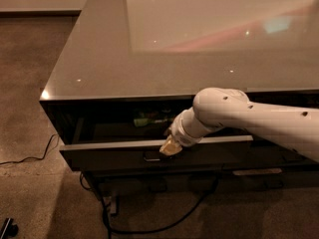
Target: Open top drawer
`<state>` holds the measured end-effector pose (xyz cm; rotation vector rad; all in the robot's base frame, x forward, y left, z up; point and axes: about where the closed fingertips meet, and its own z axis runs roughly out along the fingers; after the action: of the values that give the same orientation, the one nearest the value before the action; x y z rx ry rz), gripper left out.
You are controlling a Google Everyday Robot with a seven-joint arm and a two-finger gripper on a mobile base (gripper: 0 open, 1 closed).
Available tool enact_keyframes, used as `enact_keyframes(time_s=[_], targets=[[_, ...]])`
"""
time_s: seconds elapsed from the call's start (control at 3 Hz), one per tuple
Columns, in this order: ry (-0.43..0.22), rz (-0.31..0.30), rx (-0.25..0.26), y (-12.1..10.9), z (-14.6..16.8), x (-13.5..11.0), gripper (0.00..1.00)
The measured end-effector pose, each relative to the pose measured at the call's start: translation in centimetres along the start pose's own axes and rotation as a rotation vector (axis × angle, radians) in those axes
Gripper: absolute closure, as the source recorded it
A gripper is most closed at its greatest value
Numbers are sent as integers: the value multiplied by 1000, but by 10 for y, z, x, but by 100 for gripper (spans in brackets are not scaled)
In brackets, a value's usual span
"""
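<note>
The cream-tipped gripper [169,147] on the white arm rests at the upper edge of the wide, dark brown top drawer [109,159], just beside its small metal pull handle [151,157], apparently placed to draw it outward. Whether it grips anything cannot be told. The drawer stands partly open under the glossy grey countertop [124,68].
</note>
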<state>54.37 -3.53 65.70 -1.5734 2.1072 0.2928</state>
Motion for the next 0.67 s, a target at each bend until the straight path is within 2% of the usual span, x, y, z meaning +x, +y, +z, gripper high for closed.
enact_keyframes(time_s=[0.67], targets=[[-23, 3, -6, 7, -7, 5, 35]])
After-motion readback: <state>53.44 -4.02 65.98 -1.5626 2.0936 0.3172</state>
